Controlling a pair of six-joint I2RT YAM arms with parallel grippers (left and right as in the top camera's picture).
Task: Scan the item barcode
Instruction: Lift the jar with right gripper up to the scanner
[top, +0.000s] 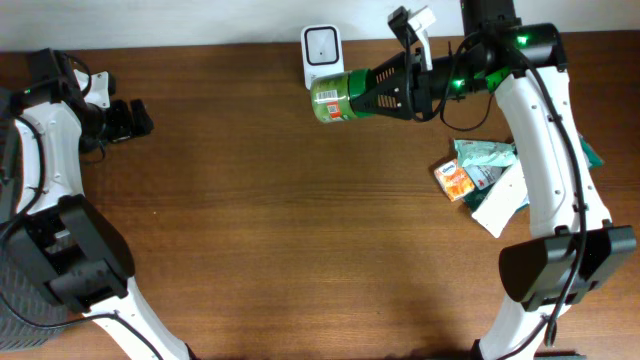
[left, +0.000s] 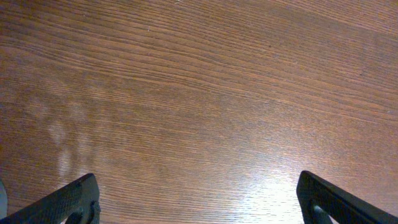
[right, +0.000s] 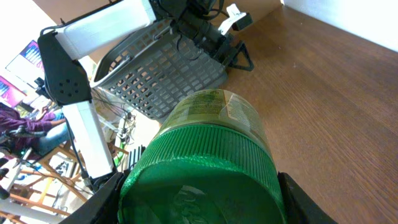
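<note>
At the upper left of the overhead view the left gripper (top: 138, 120) hangs well apart from the work; its wrist view shows its fingers (left: 68, 202) at the two bottom corners with only bare table (top: 290, 230) between them, so its jaws are wide open and hold nothing, probably parked to keep out of the way; a grey basket (right: 168, 74) shows at the upper left of the right wrist view, perhaps meant for scanned goods; at the top centre of the overhead view a white scanner (top: 322, 48) stands at the table's far edge; just below it in the frame is the task's thing, a green jar (top: 335, 97), held on its side above the table with its labelled body toward the scanner, likely so the barcode can be read, though I cannot tell whether the code faces the window; the right gripper (top: 378, 90) has its jaws clamped on the jar's ribbed lid end, leaving the label clear; at the right a pile of packets (top: 487, 160) and an orange box (top: 455, 180) lie on the table.
</note>
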